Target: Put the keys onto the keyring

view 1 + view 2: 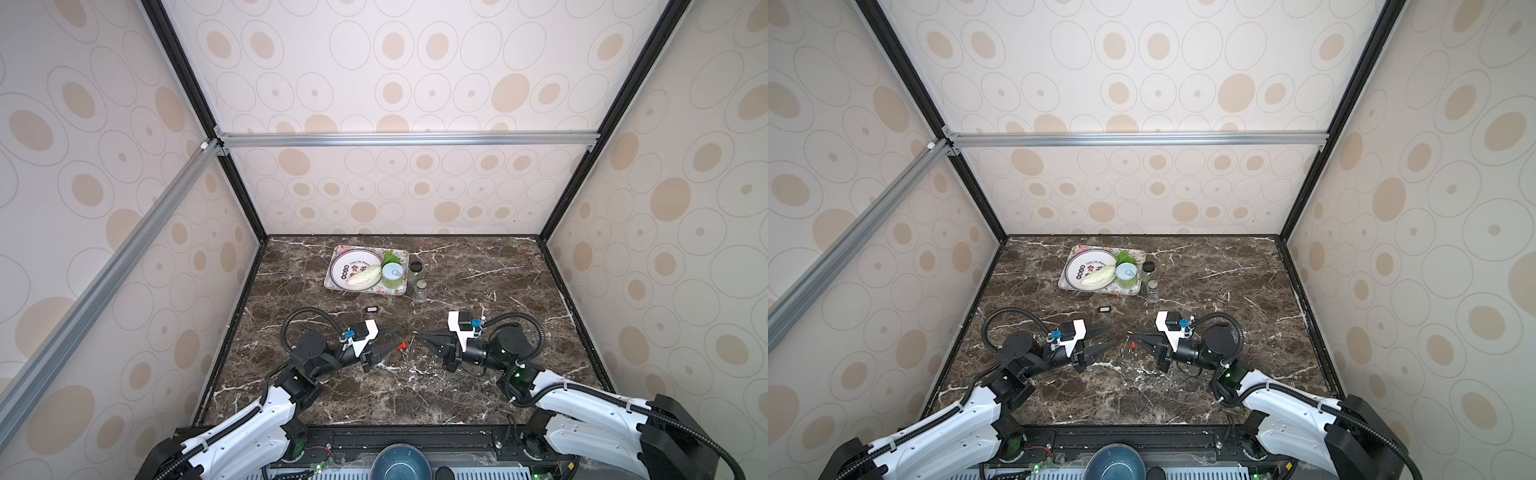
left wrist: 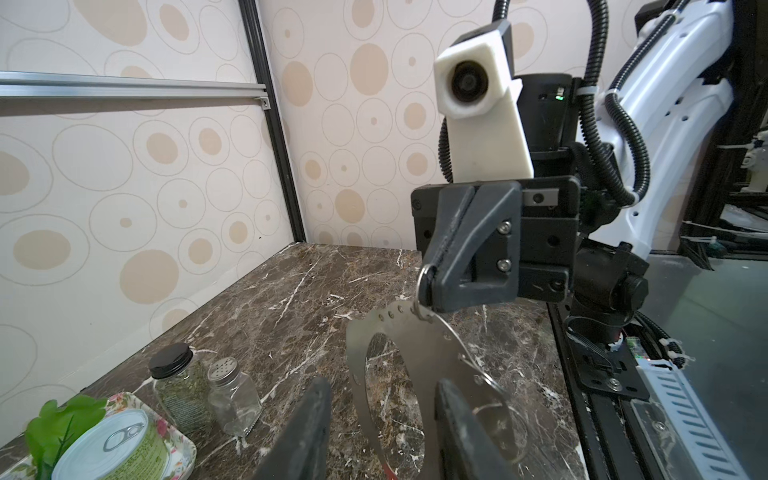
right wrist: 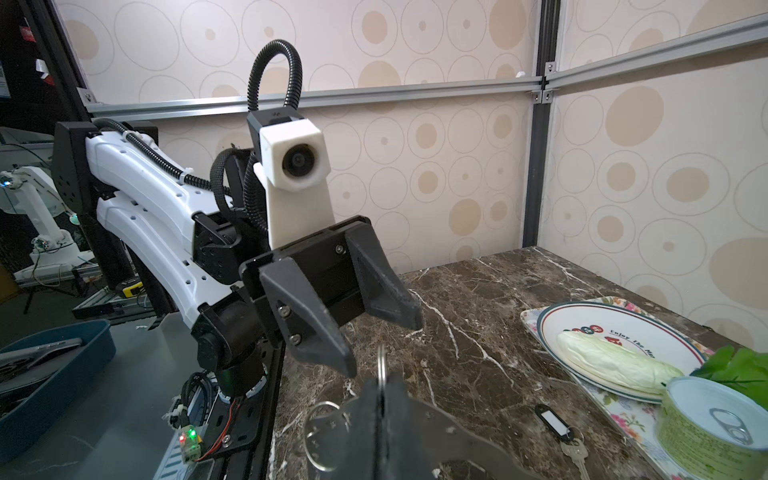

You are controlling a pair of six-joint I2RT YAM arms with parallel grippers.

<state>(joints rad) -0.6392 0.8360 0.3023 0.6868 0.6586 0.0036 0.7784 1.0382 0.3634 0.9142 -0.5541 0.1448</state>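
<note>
My right gripper (image 2: 428, 291) is shut on a small wire ring at the top of the keyring (image 2: 424, 345), a flat grey metal loop that hangs below it over the table's middle. My left gripper (image 2: 382, 382) faces it, open, with the loop's oval hole showing between its fingers. In both top views the two grippers (image 1: 395, 336) (image 1: 417, 334) nearly meet tip to tip. The red-orange key (image 1: 402, 345) is low under them, beside the left gripper's nearer fingertip. The black key with a white centre (image 3: 555, 419) lies on the marble further back, held by nothing.
A floral tray (image 1: 332, 282) at the back holds a white plate, a cabbage (image 1: 365, 276) and a green can (image 1: 394, 276). Two small glass jars (image 1: 417, 282) stand beside it. A blue bowl (image 1: 400, 463) sits beyond the table's front edge.
</note>
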